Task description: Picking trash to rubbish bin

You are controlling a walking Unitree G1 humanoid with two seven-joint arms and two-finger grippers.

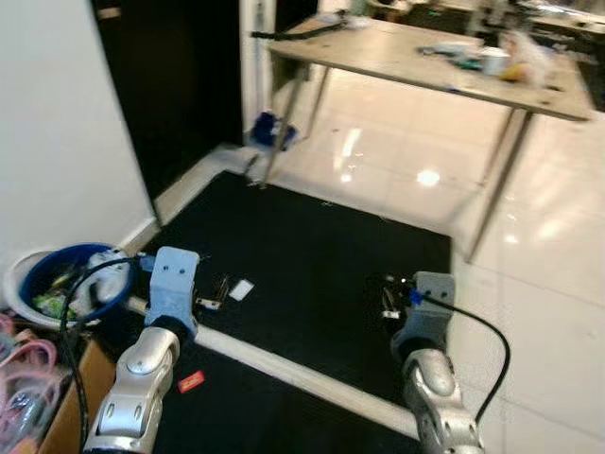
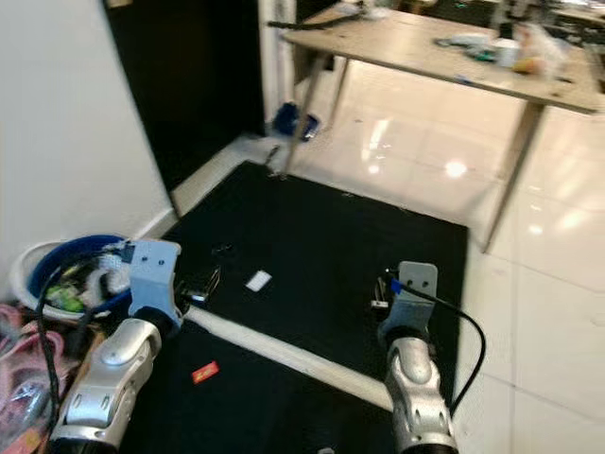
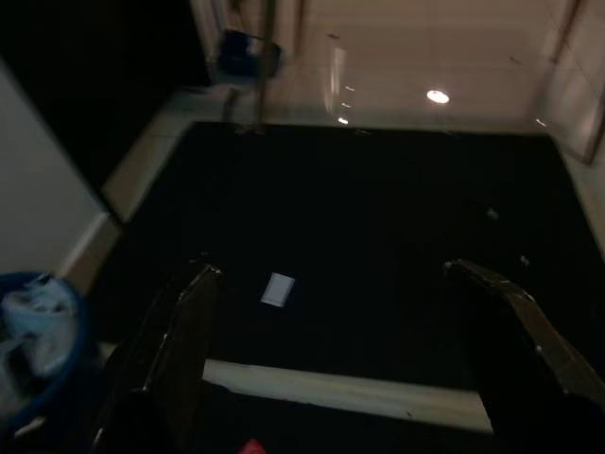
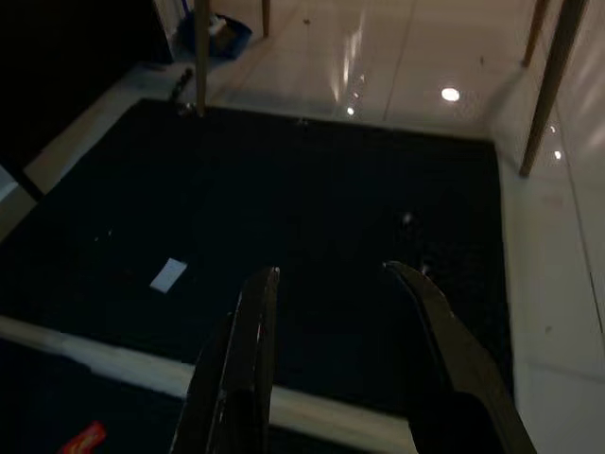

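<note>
Left hand point(image 3: 331, 312): fingers spread wide, empty, held low over black mat point(image 1: 312, 246). White scrap point(image 1: 241, 289) lies just ahead of it, between the fingers' line, so it's lined up for approach.

Right hand point(image 4: 336, 312): fingers apart, empty, hovering; scrap well off to its inner side.

Red scrap point(image 1: 190, 382): on mat below left wrist, on the near side of a pale strip point(image 1: 284, 369).

Blue bin point(image 1: 66, 284): just outboard of left hand, by wall, w/ trash inside, prob. paper; blurry.

Desk point(image 1: 416, 57): far ahead, cluttered.
</note>
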